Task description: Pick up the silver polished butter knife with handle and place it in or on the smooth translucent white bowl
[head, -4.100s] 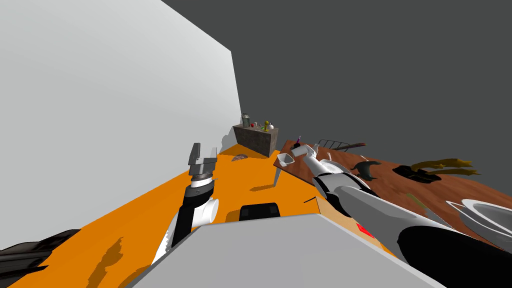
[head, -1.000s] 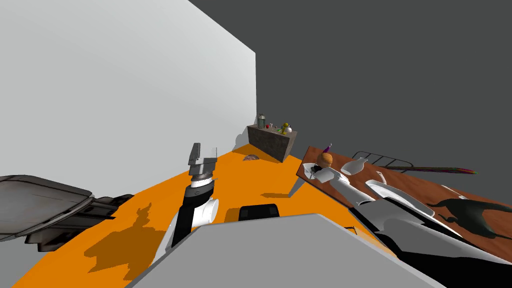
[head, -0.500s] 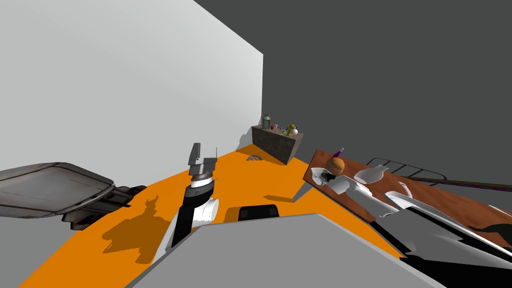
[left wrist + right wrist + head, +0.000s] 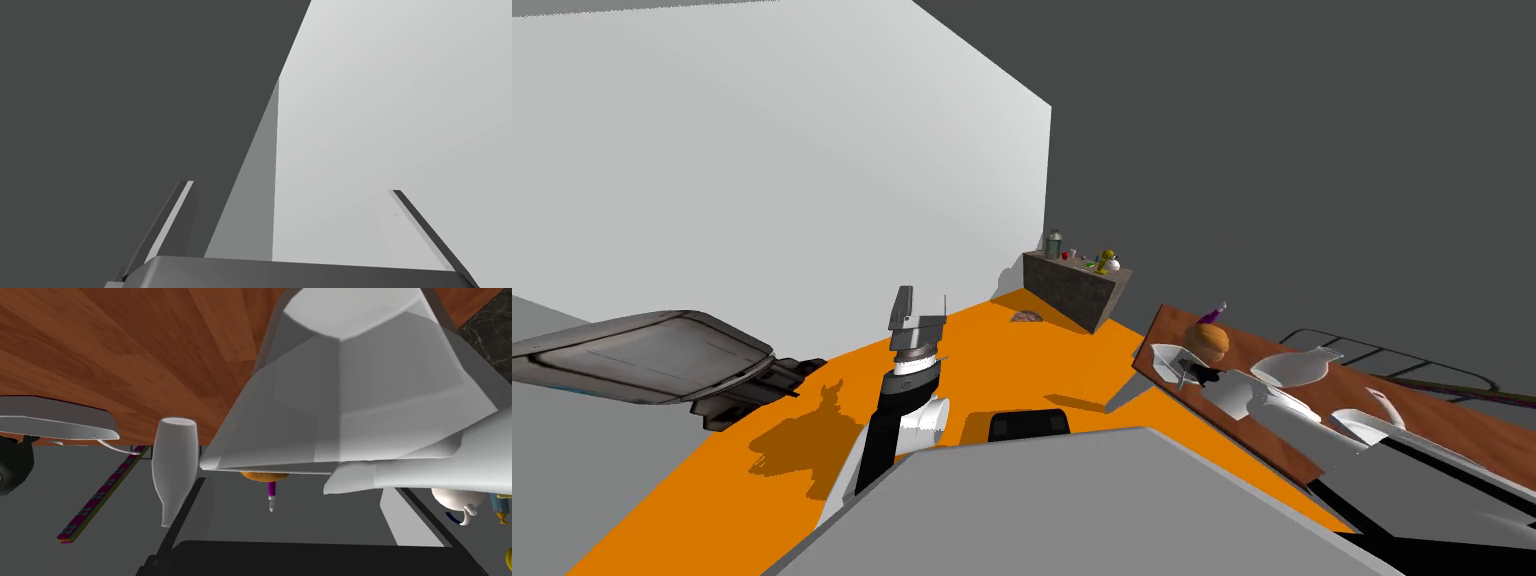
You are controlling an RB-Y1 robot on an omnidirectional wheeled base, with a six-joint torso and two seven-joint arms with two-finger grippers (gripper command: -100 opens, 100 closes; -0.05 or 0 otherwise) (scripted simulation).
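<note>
The smooth white translucent bowl (image 4: 1164, 358) sits at the near corner of the brown wooden table (image 4: 1272, 345). In the right wrist view the bowl (image 4: 360, 383) looms very close, just beyond the fingertips. My right gripper (image 4: 1184, 372) reaches over that corner; in its wrist view the right gripper (image 4: 295, 485) stands open with nothing between the fingers. My left gripper (image 4: 917, 310) is raised over the orange floor, well away from the table, and the left gripper (image 4: 290, 187) is open and empty.
On the table are an orange round thing (image 4: 1212, 340), a purple pen (image 4: 271, 493), a standing white vase (image 4: 175, 458), a white plate (image 4: 55, 423) and a patterned stick (image 4: 100, 498). A black wire rack (image 4: 1382, 355) lies beyond. A grey flat panel (image 4: 642, 355) juts in at left. A low cabinet (image 4: 1077, 285) stands far off.
My head view has swung: the table, bowl and right arm have slid to the right in the picture, and the grey panel has come further in. The left arm keeps its pose.
</note>
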